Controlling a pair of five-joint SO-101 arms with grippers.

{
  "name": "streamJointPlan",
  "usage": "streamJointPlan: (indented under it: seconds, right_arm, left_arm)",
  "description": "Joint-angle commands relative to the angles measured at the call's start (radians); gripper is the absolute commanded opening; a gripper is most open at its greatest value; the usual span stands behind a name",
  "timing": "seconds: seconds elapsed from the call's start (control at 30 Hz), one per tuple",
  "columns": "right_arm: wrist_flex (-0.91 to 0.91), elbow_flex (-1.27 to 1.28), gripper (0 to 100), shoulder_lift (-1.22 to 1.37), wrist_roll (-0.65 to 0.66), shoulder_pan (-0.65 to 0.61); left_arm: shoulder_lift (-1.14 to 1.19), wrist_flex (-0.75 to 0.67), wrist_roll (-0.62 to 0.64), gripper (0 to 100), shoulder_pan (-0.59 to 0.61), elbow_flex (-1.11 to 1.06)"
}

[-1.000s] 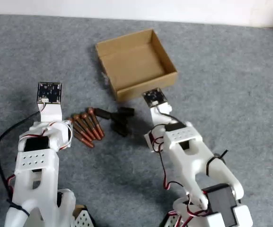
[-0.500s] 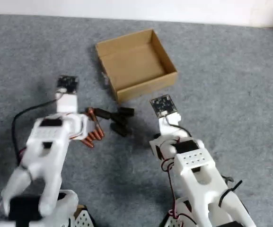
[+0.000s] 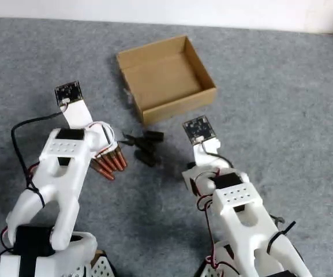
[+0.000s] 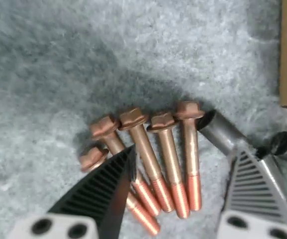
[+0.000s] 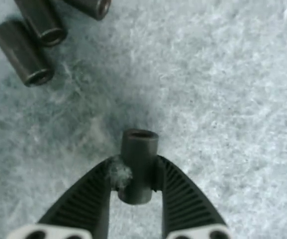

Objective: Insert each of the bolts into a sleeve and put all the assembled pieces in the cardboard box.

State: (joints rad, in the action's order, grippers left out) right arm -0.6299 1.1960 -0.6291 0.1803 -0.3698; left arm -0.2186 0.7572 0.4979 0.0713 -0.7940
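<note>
Left wrist view is showing the left pincer (image 4: 185, 149) hanging spread above the five bolts (image 4: 163, 149) lying side by side on the tabletop (image 4: 44, 64), wide enough to straddle one; the right pincer (image 5: 136, 166) is pinching a sleeve (image 5: 139, 147) mouth-outward, probably to receive a bolt; the cardboard box (image 3: 180, 105) is sitting empty beyond.

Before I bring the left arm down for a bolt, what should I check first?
1. Right gripper shut on the black cylindrical metal sleeve: ok.
2. Sleeve's open end sticks out beyond that gripper: ok.
3. Left gripper open above the copper hex-head bolts: ok.
4. One bolt singled out between its jaws: not ok, several lie side by side there.
5. Brown cardboard box upright, top open: ok.
6. Left gripper's height above the bolts: cannot tell.
</note>
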Motion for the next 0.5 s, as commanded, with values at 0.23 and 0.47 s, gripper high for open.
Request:
streamJointPlan:
  seconds: [0.23, 0.47]
  right_arm:
    - [0.025, -0.007, 0.4, -0.025, 0.023, 0.012]
    - [0.025, -0.007, 0.4, -0.025, 0.023, 0.012]
  left_arm:
    - [0.240, -0.068, 0.012, 29, -0.099, 0.117]
    - [0.352, -0.060, 0.012, 29, -0.045, 0.191]
